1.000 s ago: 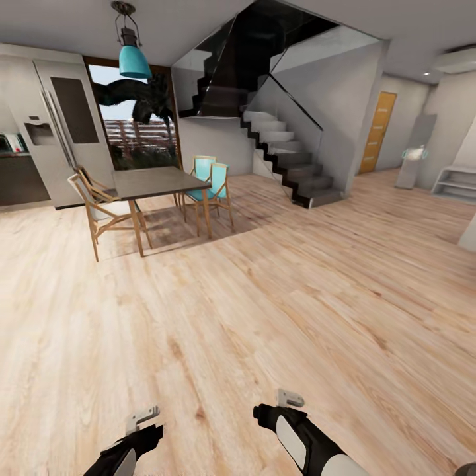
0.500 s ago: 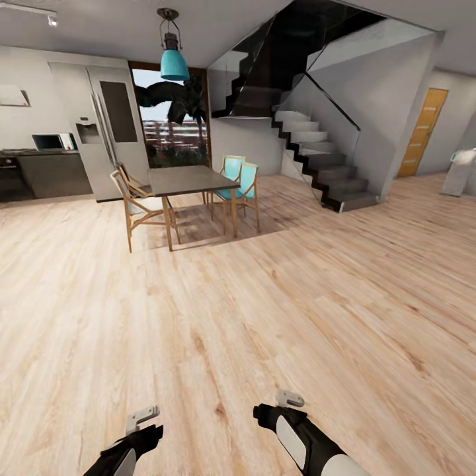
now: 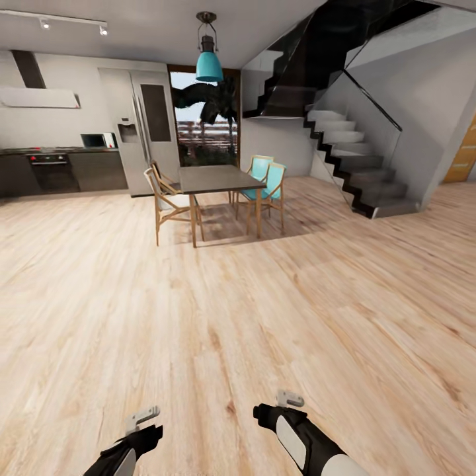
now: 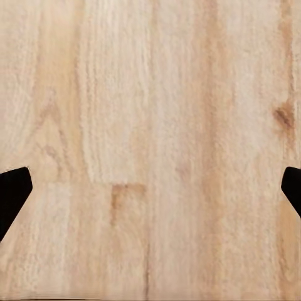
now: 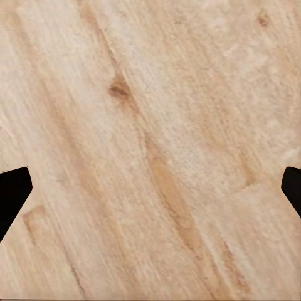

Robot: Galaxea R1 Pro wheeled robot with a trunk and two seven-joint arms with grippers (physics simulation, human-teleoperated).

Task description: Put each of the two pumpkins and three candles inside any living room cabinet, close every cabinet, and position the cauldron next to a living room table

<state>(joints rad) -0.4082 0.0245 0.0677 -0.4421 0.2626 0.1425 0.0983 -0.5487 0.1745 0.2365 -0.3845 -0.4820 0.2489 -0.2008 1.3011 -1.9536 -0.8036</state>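
The pumpkins, candles, cauldron, cabinet and the living-room table are out of view. In the head view my left gripper (image 3: 142,418) and right gripper (image 3: 289,398) hang low over bare light wood floor (image 3: 238,317). In the left wrist view the left gripper (image 4: 150,191) is open, its dark fingertips (image 4: 12,194) far apart with only floorboards between them. The right gripper (image 5: 150,191) is likewise open over the floor, with nothing between its fingertips (image 5: 12,194).
Ahead stands a dark-topped dining set (image 3: 215,178) with wooden chairs (image 3: 168,201) and teal chairs (image 3: 268,185) under a teal lamp (image 3: 209,65). A staircase (image 3: 360,165) rises at the right. A fridge (image 3: 142,129) and dark kitchen counters (image 3: 63,168) line the far left wall.
The whole picture has shifted right, so the camera has turned left: the kitchen has come into view and the orange door has slid partly off. Both arms hold the same pose.
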